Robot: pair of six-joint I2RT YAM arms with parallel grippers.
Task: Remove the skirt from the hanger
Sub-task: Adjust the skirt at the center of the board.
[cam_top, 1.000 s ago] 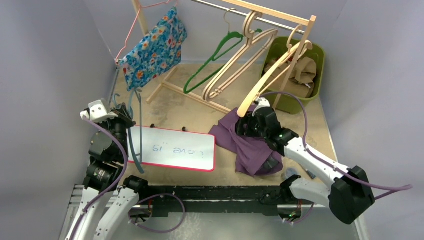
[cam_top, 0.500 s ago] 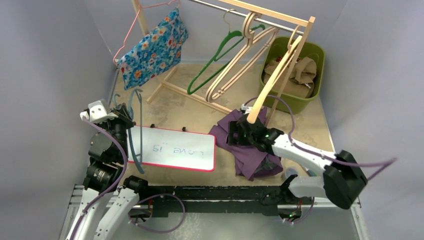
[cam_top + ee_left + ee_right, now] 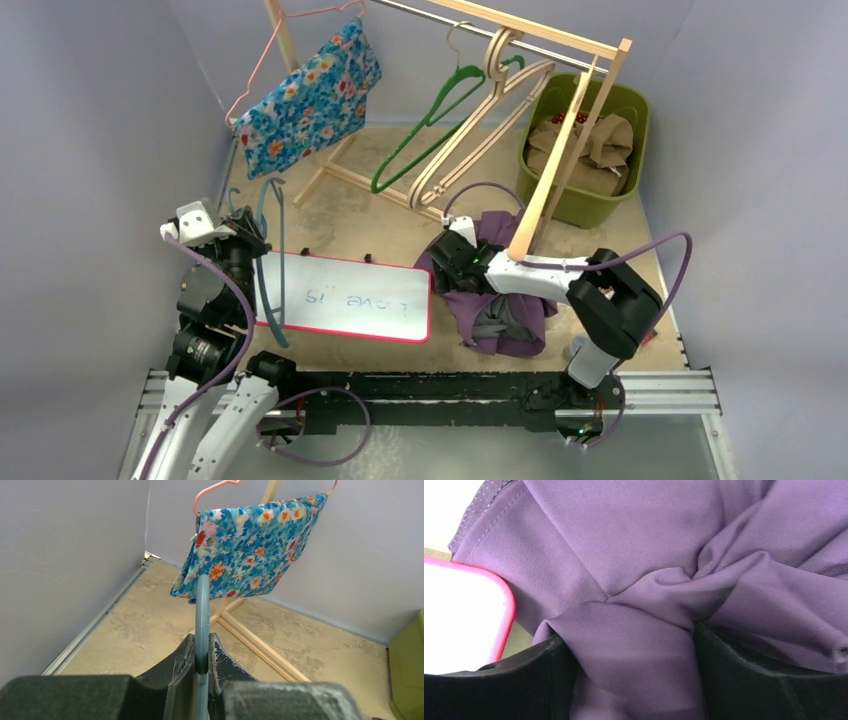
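Observation:
The purple skirt (image 3: 503, 300) lies crumpled on the table right of centre, off any hanger. My right gripper (image 3: 452, 262) is pressed down on its left part. In the right wrist view the black fingers (image 3: 539, 672) stand wide apart, and a fold of the skirt (image 3: 649, 555) bulges between them at the right gripper (image 3: 629, 645). My left gripper (image 3: 262, 245) is at the left, shut on a thin blue-grey hanger (image 3: 272, 260). The left wrist view shows this hanger (image 3: 202, 605) upright, clamped at the left gripper (image 3: 202, 652).
A pink-rimmed whiteboard (image 3: 345, 297) lies between the arms, touching the skirt's left edge. A wooden rack (image 3: 520, 22) at the back carries a floral garment (image 3: 305, 100) on a pink hanger, a green hanger (image 3: 420, 125) and wooden hangers (image 3: 480, 120). A green bin (image 3: 632, 150) of beige cloth stands back right.
My right gripper has come down onto the skirt and its jaws are still wide open. The loose wooden hanger by the bin has swung more upright. The left arm has not moved.

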